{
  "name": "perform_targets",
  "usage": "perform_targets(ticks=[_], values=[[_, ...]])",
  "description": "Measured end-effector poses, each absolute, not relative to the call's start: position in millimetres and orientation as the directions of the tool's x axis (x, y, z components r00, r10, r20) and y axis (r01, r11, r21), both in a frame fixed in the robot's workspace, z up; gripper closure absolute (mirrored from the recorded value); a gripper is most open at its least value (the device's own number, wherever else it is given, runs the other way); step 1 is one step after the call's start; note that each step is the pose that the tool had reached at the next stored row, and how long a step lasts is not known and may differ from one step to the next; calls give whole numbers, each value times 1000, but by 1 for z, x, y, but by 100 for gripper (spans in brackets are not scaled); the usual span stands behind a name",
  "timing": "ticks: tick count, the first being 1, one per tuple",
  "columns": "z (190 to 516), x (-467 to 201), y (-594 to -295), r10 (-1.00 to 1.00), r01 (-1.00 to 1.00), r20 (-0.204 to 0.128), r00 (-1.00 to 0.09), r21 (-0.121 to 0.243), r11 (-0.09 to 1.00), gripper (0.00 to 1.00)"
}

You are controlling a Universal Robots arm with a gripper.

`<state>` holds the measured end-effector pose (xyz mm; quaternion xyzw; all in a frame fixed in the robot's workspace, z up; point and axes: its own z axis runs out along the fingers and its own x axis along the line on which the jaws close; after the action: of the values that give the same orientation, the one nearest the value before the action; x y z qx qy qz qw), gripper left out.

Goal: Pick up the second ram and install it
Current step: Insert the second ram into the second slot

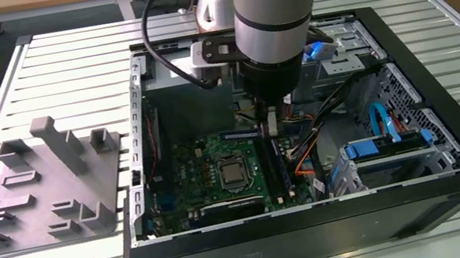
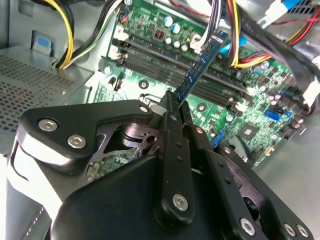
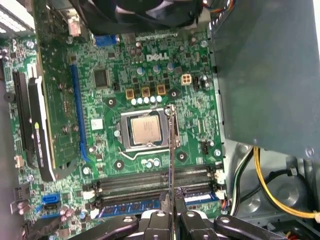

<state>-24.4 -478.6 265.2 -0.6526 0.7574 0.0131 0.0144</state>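
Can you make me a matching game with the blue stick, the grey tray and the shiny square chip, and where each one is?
Things:
1 second ram
2 grey tray
3 square chip

Places:
A on the slatted table beside the computer case
B in its socket on the green board
C pinched in the hand

Pairs: 1-C, 2-A, 3-B.

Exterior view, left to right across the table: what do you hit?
Grey plastic tray with upright posts → green motherboard → gripper holding the second ram, a blue circuit-board stick → blue plastic drive bracket.
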Motion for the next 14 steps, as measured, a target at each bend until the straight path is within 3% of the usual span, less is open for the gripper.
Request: perform_targets(ticks=[6,14], values=[[265,-34,-479,-986,-986,-39,-164,1,164,86],[265,-35,-479,-962,-962,-39,-272,1,272,86]])
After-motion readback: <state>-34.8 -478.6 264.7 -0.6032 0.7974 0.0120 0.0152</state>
